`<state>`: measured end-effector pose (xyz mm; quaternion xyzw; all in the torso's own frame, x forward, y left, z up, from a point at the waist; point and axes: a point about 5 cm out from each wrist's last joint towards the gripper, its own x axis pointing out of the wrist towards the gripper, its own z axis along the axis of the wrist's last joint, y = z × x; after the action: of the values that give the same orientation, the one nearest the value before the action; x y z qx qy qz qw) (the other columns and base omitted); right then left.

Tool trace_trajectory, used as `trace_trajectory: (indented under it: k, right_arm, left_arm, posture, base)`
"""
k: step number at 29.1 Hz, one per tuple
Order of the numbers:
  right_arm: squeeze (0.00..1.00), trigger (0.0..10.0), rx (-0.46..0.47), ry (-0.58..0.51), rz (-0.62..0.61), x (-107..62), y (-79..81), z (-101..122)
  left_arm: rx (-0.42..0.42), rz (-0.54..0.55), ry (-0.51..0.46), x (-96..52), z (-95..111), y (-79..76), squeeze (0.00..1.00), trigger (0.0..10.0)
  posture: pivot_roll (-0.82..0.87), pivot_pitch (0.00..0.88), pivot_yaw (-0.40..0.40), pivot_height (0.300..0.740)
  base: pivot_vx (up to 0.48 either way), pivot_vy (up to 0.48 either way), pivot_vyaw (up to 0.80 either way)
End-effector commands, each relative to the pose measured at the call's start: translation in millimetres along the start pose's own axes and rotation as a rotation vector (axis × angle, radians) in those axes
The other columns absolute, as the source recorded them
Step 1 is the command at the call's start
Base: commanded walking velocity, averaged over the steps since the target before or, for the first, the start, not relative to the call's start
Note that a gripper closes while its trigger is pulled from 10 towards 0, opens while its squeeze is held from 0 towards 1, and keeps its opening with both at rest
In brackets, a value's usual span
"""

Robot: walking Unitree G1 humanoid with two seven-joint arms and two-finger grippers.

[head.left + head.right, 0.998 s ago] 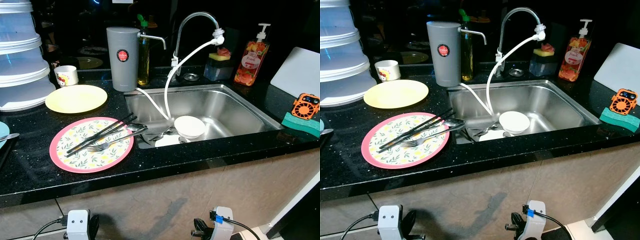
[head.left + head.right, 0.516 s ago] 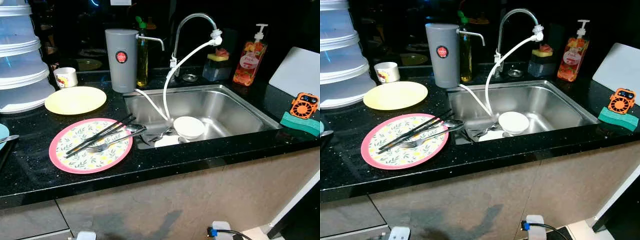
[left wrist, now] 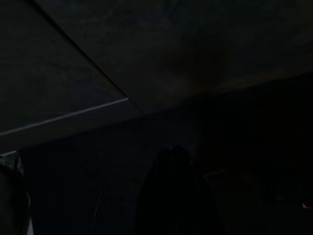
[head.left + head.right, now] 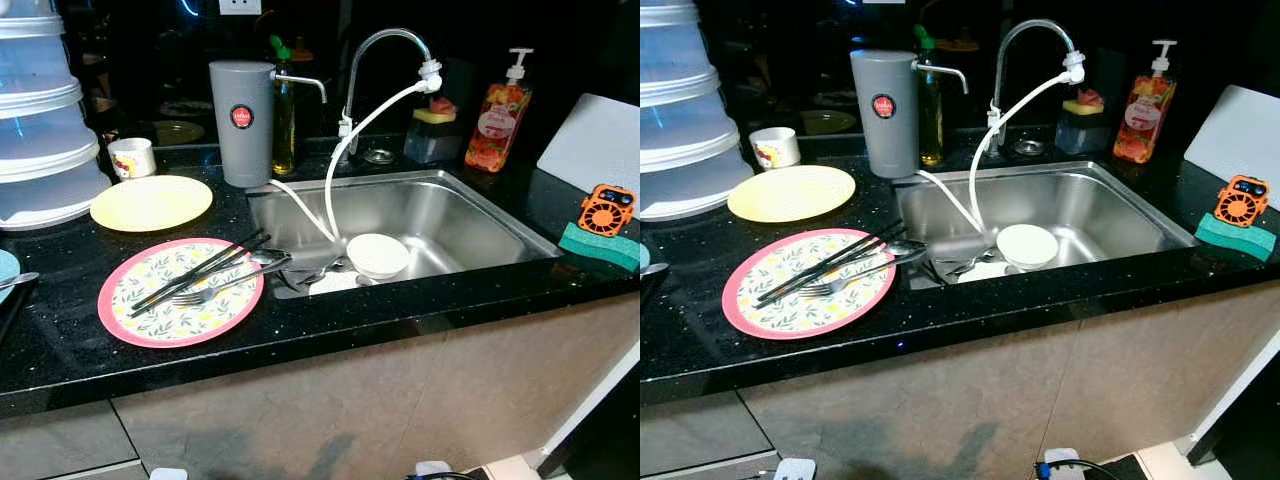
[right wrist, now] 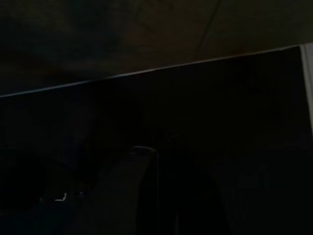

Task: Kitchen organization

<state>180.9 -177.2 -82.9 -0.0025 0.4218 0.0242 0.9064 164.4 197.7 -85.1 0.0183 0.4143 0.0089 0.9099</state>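
Both arms hang low in front of the cabinet face below the black countertop point(image 4: 330, 330); the wrist views are nearly black, so whether either pair of jaws is spread or pressed together cannot be told. Up and ahead of them, the pink-rimmed floral plate point(image 4: 181, 291) lies near the counter's front edge, carrying black chopsticks point(image 4: 200, 268) and a fork point(image 4: 215, 291) whose handles reach past the rim toward the steel sink point(image 4: 440, 215). In the sink's front left corner sit a white bowl point(image 4: 377, 254) and some cutlery, under a white hose from the curved tap point(image 4: 385, 50). Behind the floral plate lies a yellow plate point(image 4: 151, 201), then a small printed cup point(image 4: 132, 156). A grey canister point(image 4: 242, 121) bears a round red label, its writing too small to read; the orange soap bottle point(image 4: 492, 122) has a pink label, likewise unreadable. Open counter lies between the two plates.
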Motion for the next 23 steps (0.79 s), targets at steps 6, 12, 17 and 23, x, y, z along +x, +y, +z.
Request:
trace_trajectory:
  k: [6, 12, 17, 23]
  right_arm:
    - [0.0, 10.0, -0.119, 0.086, 0.063, -1.0, 6.2, -11]
    - [0.0, 10.0, -0.054, 0.089, 0.103, -2.3, 6.6, -14]
    - [0.0, 10.0, -0.135, 0.079, 0.075, -2.2, 4.4, -12]
    - [0.0, 10.0, -0.185, 0.087, 0.078, -1.4, 4.8, -10]
  left_arm:
    - [0.027, 0.007, 0.032, -1.4, -5, 6.5, 0.0, 10.0]
    - [0.022, 0.007, 0.034, -0.8, -4, 5.5, 0.0, 10.0]
    - [0.024, 0.007, 0.04, -0.4, -4, 4.1, 0.0, 10.0]
    - [0.03, 0.007, 0.046, -0.3, -5, 3.7, 0.0, 10.0]
  posture:
    - [0.04, 0.013, 0.005, 0.74]
    - [0.04, 0.009, -0.001, 0.74]
    - [0.04, 0.003, 0.001, 0.74]
    - [0.04, 0.0, -0.001, 0.74]
  base:
    - [0.0, 0.0, 0.0]
    - [0.0, 0.0, 0.0]
    - [0.0, 0.0, 0.0]
    - [0.0, 0.0, 0.0]
